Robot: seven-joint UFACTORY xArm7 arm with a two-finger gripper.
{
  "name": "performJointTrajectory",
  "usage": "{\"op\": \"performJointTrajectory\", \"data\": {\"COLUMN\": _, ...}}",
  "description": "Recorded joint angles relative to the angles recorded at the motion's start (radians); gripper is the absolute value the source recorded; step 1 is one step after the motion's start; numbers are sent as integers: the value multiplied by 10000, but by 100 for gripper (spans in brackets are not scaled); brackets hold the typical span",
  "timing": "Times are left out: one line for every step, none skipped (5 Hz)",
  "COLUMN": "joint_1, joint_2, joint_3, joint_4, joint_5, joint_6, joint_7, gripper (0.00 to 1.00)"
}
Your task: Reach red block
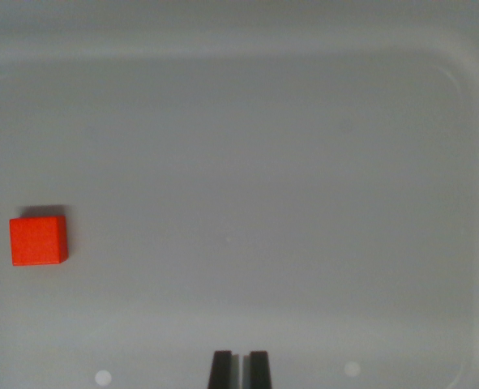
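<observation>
One red block (38,241) lies at the frame's left edge, below mid-height, on a pale grey tray (247,146). Nothing stands between it and the gripper (240,369) at bottom centre, whose jaws are nearly closed and empty.

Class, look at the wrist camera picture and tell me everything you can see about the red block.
The red block is a small cube of bright orange-red with a matte, plain surface; its material cannot be told. It lies flat on the pale grey tray, near the wrist view's left edge, casting a thin shadow along its upper side. Its top face and a narrow right side show. Nothing but the tray touches it; the gripper is well apart, at bottom centre.
</observation>
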Motion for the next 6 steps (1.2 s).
{"op": "performJointTrajectory", "data": {"joint_1": 0, "joint_2": 0, "joint_3": 0, "joint_4": 0, "joint_5": 0, "joint_6": 0, "joint_7": 0, "gripper": 0}}
{"op": "performJointTrajectory", "data": {"joint_1": 33, "joint_2": 64, "joint_3": 27, "joint_4": -84, "joint_5": 2, "joint_6": -147, "joint_7": -3, "gripper": 0}}
{"op": "performJointTrajectory", "data": {"joint_1": 33, "joint_2": 64, "joint_3": 27, "joint_4": -84, "joint_5": 2, "joint_6": -147, "joint_7": -3, "gripper": 0}}
{"op": "performJointTrajectory", "data": {"joint_1": 80, "joint_2": 155, "joint_3": 66, "joint_4": -204, "joint_5": 5, "joint_6": -355, "joint_7": -7, "gripper": 0}}
{"op": "performJointTrajectory", "data": {"joint_1": 80, "joint_2": 155, "joint_3": 66, "joint_4": -204, "joint_5": 5, "joint_6": -355, "joint_7": -7, "gripper": 0}}
{"op": "performJointTrajectory", "data": {"joint_1": 140, "joint_2": 270, "joint_3": 115, "joint_4": -355, "joint_5": 9, "joint_6": -618, "joint_7": -11, "gripper": 0}}
